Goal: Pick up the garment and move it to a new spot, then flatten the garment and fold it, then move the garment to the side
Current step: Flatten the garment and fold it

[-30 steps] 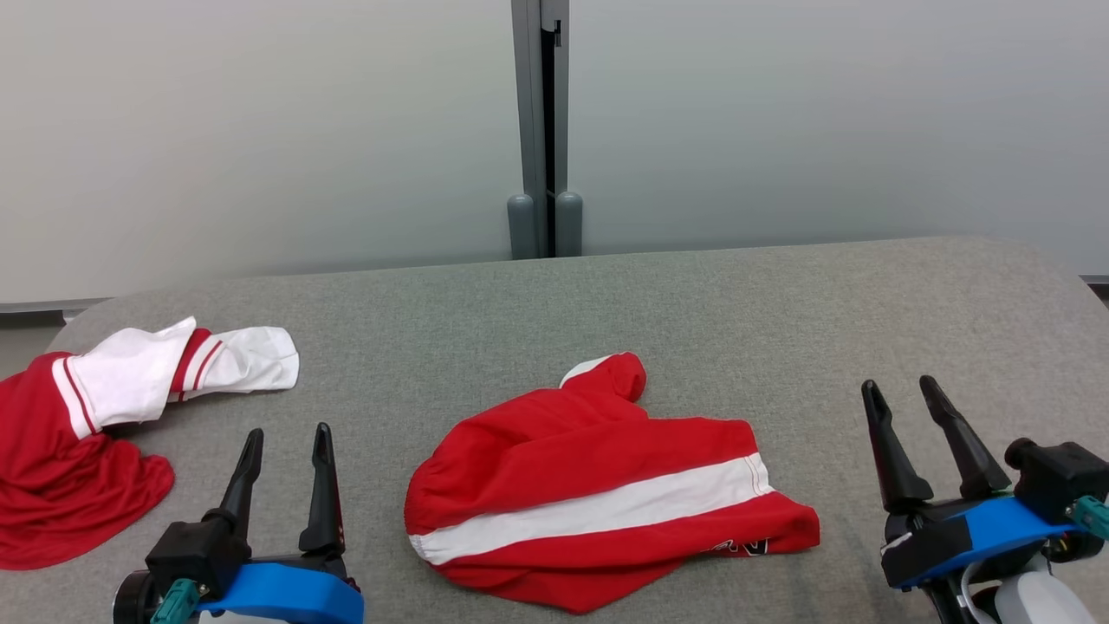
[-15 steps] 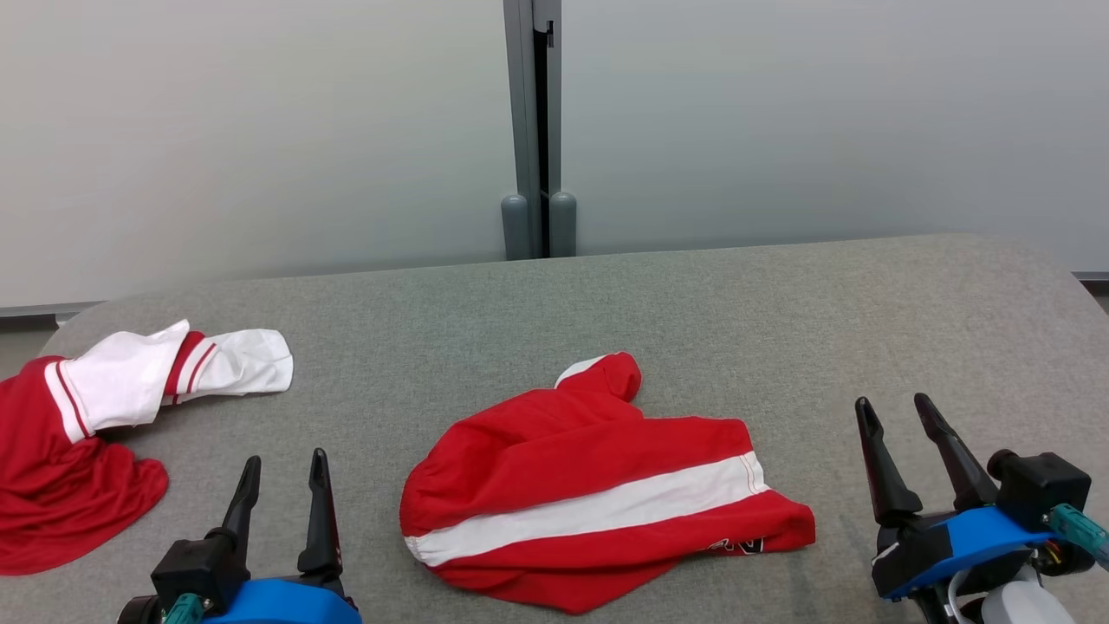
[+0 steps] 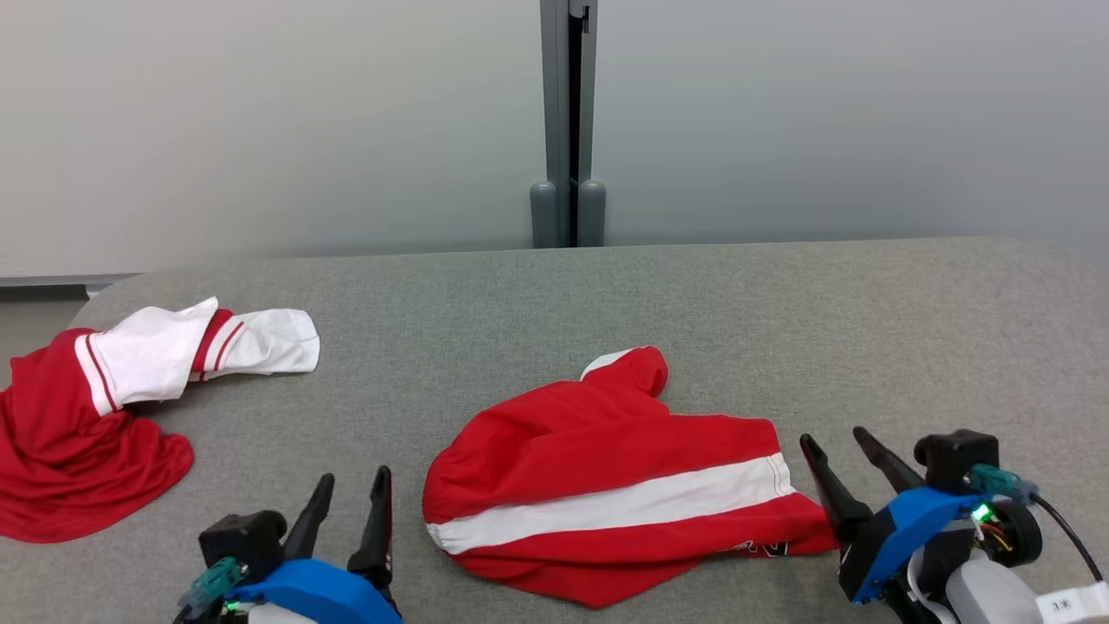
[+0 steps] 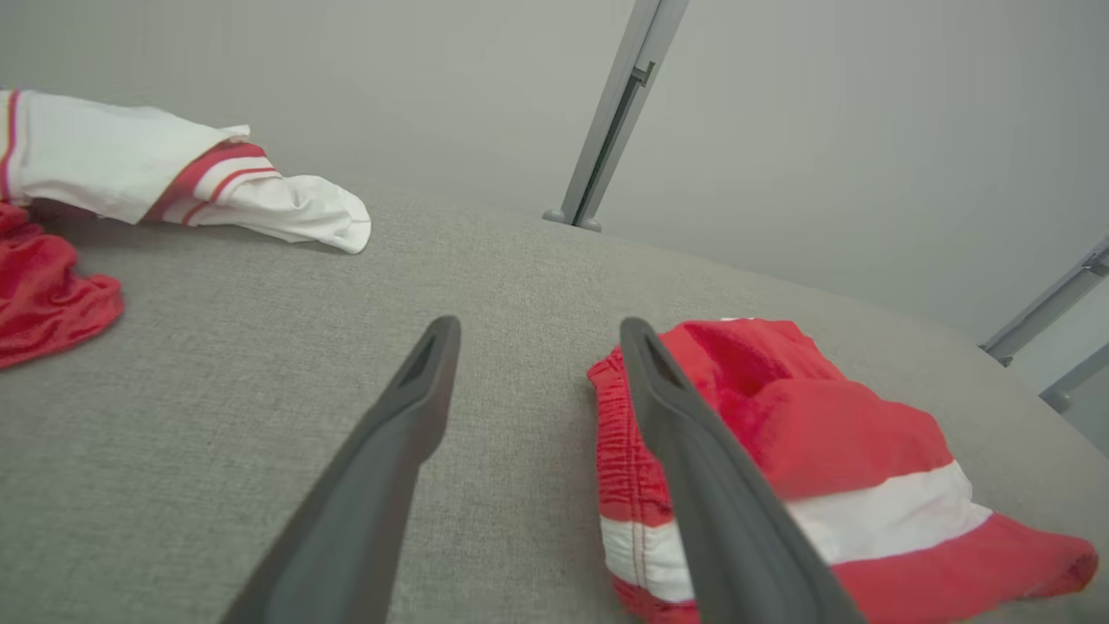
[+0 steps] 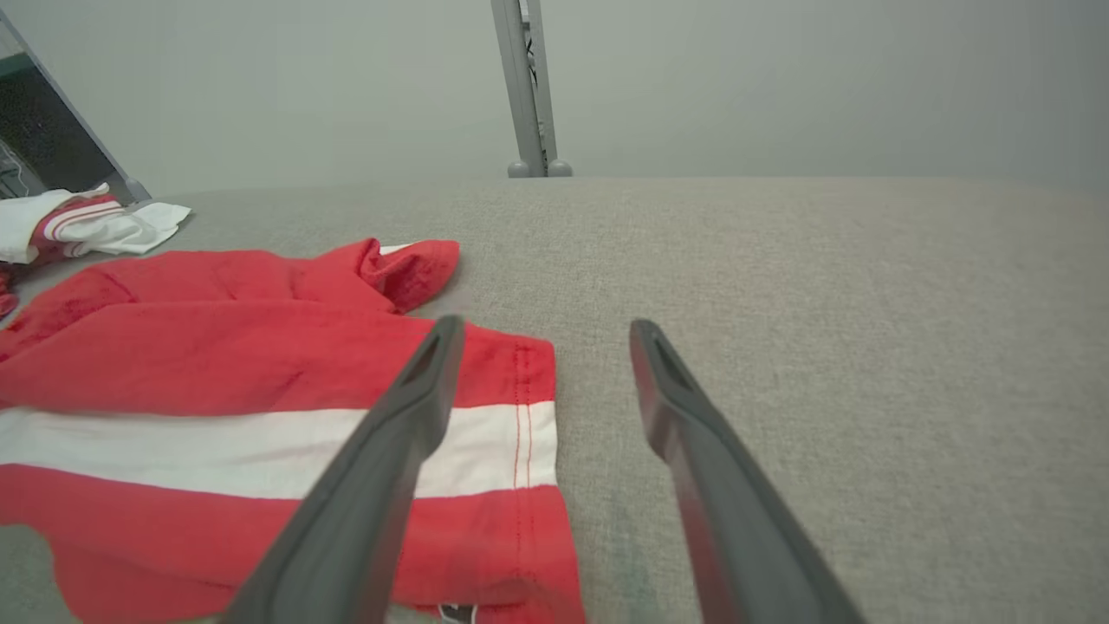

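Grey fabric table [image 3: 693,303]: red striped garment [image 3: 606,485] centre, red-white garment [image 3: 104,407] left.

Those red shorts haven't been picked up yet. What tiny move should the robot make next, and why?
Probably nudge the right gripper inward and down onto the hem of the red shorts: its jaws stand open just beside that edge, holding nothing.

Bright, even, diffuse light falls from above in all 3 views, and the grey woven worktop [image 3: 693,303] looks matte. The crumpled red garment with a white stripe [image 3: 606,485] casts a thin, soft shadow along its near edge. In both wrist views the long dark fingers [image 4: 372,485] blur toward the bottom edge. Wide-angle distortion makes the grey upright post [image 4: 617,113] lean.
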Available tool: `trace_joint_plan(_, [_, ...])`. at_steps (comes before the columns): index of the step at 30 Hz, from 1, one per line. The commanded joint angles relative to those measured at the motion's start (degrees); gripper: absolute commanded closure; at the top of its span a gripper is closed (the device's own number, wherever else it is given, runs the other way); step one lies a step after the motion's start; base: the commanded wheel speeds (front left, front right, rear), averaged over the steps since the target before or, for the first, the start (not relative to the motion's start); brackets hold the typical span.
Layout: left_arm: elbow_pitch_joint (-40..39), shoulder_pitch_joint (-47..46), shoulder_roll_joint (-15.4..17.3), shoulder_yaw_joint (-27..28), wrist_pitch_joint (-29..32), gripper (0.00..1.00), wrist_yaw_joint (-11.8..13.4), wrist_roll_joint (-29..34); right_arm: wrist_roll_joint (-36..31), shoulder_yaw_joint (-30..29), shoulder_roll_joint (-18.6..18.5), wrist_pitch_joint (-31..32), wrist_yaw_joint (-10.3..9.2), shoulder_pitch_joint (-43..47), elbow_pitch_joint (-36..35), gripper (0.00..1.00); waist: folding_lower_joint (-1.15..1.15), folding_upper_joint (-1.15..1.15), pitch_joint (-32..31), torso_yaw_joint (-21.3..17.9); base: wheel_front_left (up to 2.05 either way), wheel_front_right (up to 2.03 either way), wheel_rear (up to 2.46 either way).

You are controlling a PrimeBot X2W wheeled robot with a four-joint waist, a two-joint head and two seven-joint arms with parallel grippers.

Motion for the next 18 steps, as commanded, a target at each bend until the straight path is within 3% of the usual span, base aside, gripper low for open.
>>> trace_joint_plan(1, [-0.37, -0.62, 0.87, -1.29, 2.5, 0.0, -0.46, -0.85, 1.34, 1.6, -0.54, 1.94, 0.01, -1.95, 1.87, 0.0, 0.0, 0.0, 0.33, 0.5, 0.0, 0.0, 0.0])
trace_joint_plan(11, [-3.76, 0.38, 5.98, -11.32, 17.44, 0.0, -0.39, -8.78, 6.96, 9.13, -1.57, 10.58, 0.01, -10.01, 14.55, 0.0, 0.0, 0.0, 2.14, 3.05, 0.0, 0.0, 0.0])
trace_joint_plan(18, [-2.22, -2.63, 8.2, -16.77, 20.84, 0.0, -0.39, -13.0, 10.91, 13.12, -1.63, 11.69, 0.01, -13.66, 18.94, 0.0, 0.0, 0.0, 4.1, 3.05, 0.0, 0.0, 0.0])
